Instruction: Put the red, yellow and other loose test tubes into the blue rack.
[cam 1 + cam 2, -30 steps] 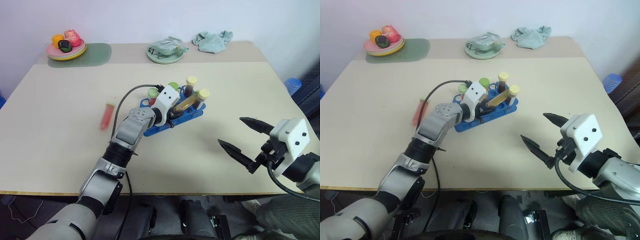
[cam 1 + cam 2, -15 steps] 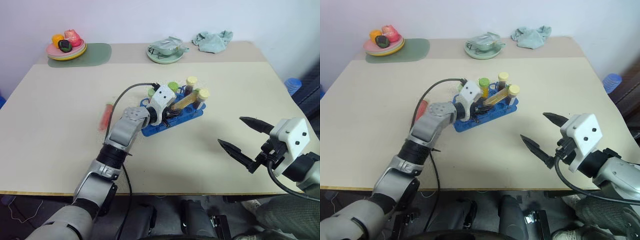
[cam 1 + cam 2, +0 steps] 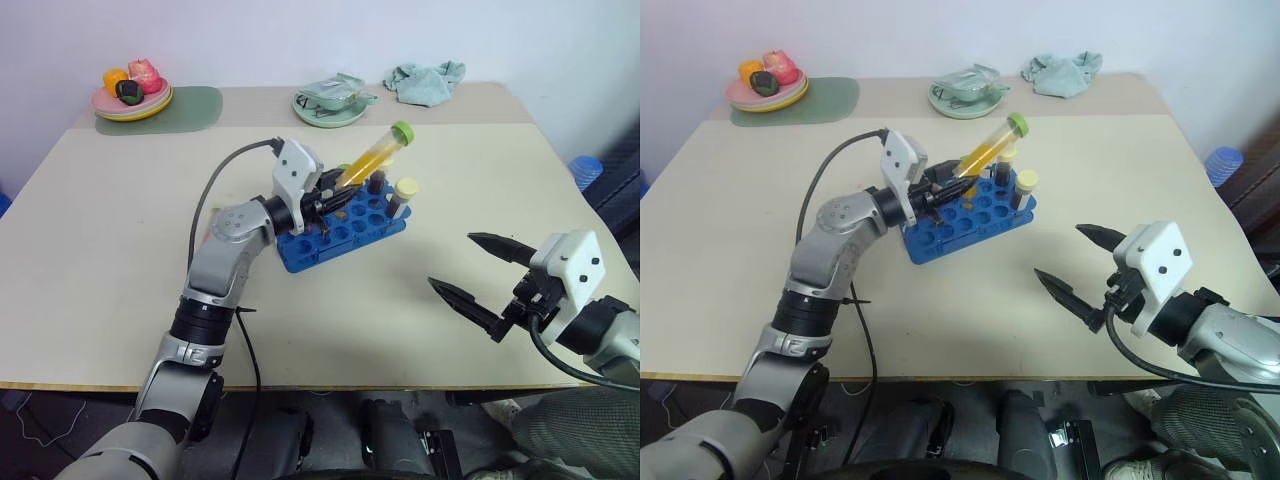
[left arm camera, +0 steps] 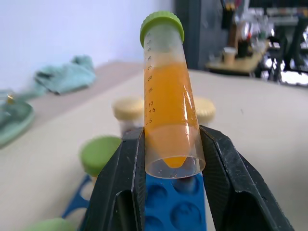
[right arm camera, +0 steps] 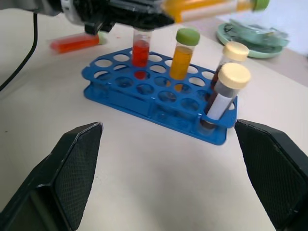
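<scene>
Volume marks 5 to 30 run up the yellow tube [image 4: 166,103].

Grey-silver arms, white wrist housings, black cables — black jaws.

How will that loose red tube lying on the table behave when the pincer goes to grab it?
The red tube lies flat on its round side, so it will probably roll if nudged. It looks like smooth, rigid plastic, likely slippery between the fingers. Liquid inside may shift its weight when it is tilted.

fruit plate [image 3: 133,103] on green mat [image 3: 190,106] | green dish [image 3: 330,108] | teal cloth [image 3: 426,82] | table [image 3: 100,230]
</scene>
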Available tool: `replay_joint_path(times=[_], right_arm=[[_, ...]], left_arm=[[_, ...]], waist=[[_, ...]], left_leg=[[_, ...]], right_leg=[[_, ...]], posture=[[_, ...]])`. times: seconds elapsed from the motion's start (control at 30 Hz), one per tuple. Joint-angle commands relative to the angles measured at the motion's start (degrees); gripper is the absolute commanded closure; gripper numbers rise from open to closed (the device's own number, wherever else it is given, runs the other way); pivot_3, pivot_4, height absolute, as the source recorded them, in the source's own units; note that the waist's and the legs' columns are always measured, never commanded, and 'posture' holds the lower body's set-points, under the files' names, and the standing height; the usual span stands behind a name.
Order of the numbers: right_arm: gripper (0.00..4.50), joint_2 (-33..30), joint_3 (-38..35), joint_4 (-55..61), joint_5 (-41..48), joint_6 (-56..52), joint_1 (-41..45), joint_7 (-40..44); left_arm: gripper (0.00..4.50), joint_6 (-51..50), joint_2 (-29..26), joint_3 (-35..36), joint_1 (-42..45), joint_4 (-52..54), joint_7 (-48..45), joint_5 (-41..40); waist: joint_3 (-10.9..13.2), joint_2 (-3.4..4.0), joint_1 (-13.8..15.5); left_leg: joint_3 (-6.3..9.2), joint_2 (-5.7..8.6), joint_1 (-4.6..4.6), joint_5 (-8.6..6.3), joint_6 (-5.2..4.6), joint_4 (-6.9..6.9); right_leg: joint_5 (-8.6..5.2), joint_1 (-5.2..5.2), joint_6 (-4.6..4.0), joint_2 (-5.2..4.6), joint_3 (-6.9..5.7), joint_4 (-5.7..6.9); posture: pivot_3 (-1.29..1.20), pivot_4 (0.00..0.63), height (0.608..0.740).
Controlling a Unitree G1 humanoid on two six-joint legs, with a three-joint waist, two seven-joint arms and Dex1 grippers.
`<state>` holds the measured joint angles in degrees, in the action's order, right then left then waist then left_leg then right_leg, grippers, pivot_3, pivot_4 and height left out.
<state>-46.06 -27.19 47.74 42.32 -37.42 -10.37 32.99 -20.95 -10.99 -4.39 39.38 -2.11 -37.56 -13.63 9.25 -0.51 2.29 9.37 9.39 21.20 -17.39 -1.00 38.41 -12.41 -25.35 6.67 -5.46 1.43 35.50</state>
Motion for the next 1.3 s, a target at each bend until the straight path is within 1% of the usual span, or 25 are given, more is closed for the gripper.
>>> replay_joint_path(times=[0.03, 0.2, 0.3, 0.47, 0.6, 0.8, 0.97, 1.1, 1.3], right_arm=[[0.0, -1.01, 1.11, -1.26, -0.61, 1.76, 2.43, 1.56], [0.0, -1.3, 3.89, -4.73, -1.9, 2.87, 5.77, 4.08], [0.0, -1.17, 5.85, -6.82, -2.81, 3.84, 7.73, 5.52], [0.0, -0.9, 8.57, -10.07, -4.21, 5.43, 10.6, 7.68], [0.0, -0.84, 10.58, -11.92, -5.06, 6.08, 12.87, 9.07], [0.0, -0.63, 12.02, -13.74, -5.73, 6.59, 14.7, 10.65], [0.0, -0.23, 13.62, -15.35, -6.35, 7.16, 16.36, 11.83], [0.0, -0.13, 13.94, -15.84, -6.52, 7.32, 16.85, 12.54], [0.0, -0.19, 13.53, -16.15, -6.75, 7.46, 16.73, 13.38]], left_arm=[[3.06, -4.48, -0.09, 5.8, 2.83, 3.77, 8.43, -0.74], [3.06, -14.16, -1.48, 12.88, 6.53, 3.35, 20.1, -0.93], [3.06, -19.44, -3.2, 14.31, 6.37, 3.11, 23.53, -0.22], [3.06, -26.06, -5.82, 14.0, 2.49, 5.35, 24.76, -0.13], [3.06, -28.38, -7.17, 14.45, -0.15, 5.44, 25.67, 0.37], [3.06, -27.18, -9.44, 16.55, -3.8, 6.46, 26.43, 0.68], [3.06, -27.9, -11.24, 15.1, -6.44, 7.47, 25.48, 0.6], [3.06, -29.29, -11.2, 13.56, -8.28, 8.91, 24.5, 0.16], [3.06, -31.34, -8.9, 11.51, -8.89, 10.49, 24.48, -0.28]], waist=[[0.0, -0.01, 0.0], [0.0, -0.01, 0.03], [0.01, -0.01, 0.05], [0.01, -0.01, 0.03], [0.01, -0.02, -0.05], [0.01, -0.02, 0.0], [0.01, -0.01, 0.0], [0.01, -0.01, 0.01], [0.01, -0.01, 0.05]], left_leg=[[0.0, 0.0, 0.0, 0.0, 0.0, 0.0], [0.0, -0.01, 0.01, 0.0, 0.0, 0.05], [0.01, -0.01, 0.02, 0.0, 0.0, 0.06], [0.01, -0.01, 0.03, 0.0, 0.0, 0.08], [0.01, -0.01, 0.04, 0.0, 0.01, 0.11], [0.02, -0.01, 0.07, -0.01, 0.01, 0.13], [0.01, -0.01, 0.08, -0.01, 0.01, 0.16], [0.02, -0.01, 0.08, -0.02, 0.01, 0.16], [0.03, 0.0, 0.13, -0.03, -0.01, 0.25]], right_leg=[[0.0, 0.0, 0.0, 0.0, 0.0, 0.0], [0.0, -0.01, 0.0, 0.01, 0.0, 0.03], [0.0, -0.01, 0.0, 0.02, -0.01, 0.03], [0.0, -0.02, 0.0, 0.03, -0.01, 0.04], [0.0, -0.04, 0.0, 0.04, -0.01, 0.07], [0.0, -0.05, 0.0, 0.03, -0.01, 0.08], [0.0, -0.06, 0.0, 0.03, -0.01, 0.09], [0.0, -0.05, 0.0, 0.03, -0.01, 0.09], [0.0, -0.05, 0.0, 0.02, -0.03, 0.09]], posture=[[0.0, 0.15, 0.74], [0.0, 0.15, 0.74], [0.0, 0.15, 0.74], [0.0, 0.15, 0.74], [0.0, 0.15, 0.74], [0.0, 0.15, 0.74], [0.0, 0.15, 0.74], [0.0, 0.15, 0.74], [0.0, 0.15, 0.74]])
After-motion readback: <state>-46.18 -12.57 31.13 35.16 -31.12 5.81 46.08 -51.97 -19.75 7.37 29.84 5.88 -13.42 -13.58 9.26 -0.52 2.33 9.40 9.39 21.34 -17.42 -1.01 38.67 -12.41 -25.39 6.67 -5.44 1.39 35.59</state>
